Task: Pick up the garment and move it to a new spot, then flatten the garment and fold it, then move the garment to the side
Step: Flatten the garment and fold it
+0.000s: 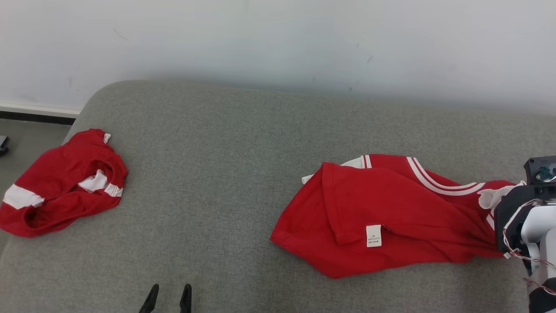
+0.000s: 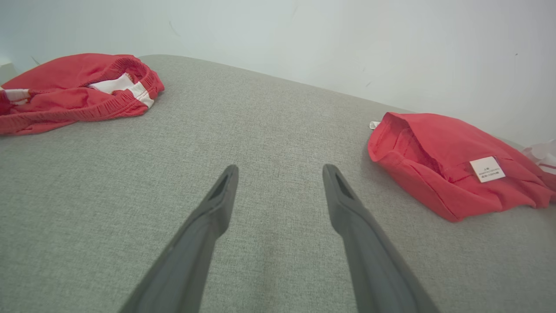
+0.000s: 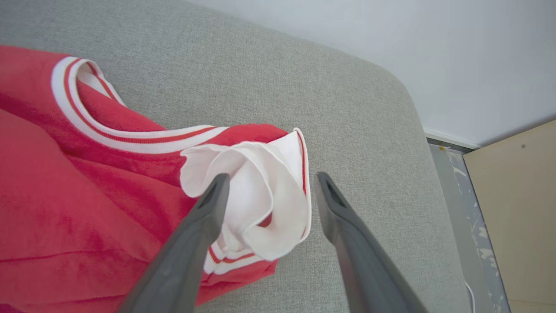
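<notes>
Two red garments are out on the grey cushion (image 1: 226, 174), and the one to watch is the shirt (image 1: 391, 208), lying crumpled at the right of the head view. A white label (image 1: 373, 235) faces up near its lower middle, and a white striped collar (image 1: 434, 182) curves along its upper edge. At the shirt's right end a white sleeve (image 3: 256, 204) is bunched up, just beside the black wrist at the frame's right edge. Over to the right wrist view: the right gripper (image 3: 269, 184) has its fingers spread wide, straddling that sleeve, the left-hand finger over white cloth and the other over bare cushion, with nothing pinched between them. The left gripper (image 1: 167, 299) pokes in at the bottom edge of the head view, left of centre, fingers wide apart too, holding nothing and well apart from both garments. The shorts (image 1: 61, 182) sit heaped at the far left, near the cushion's rounded corner. A pale wall (image 1: 278, 43) runs across the top.
</notes>
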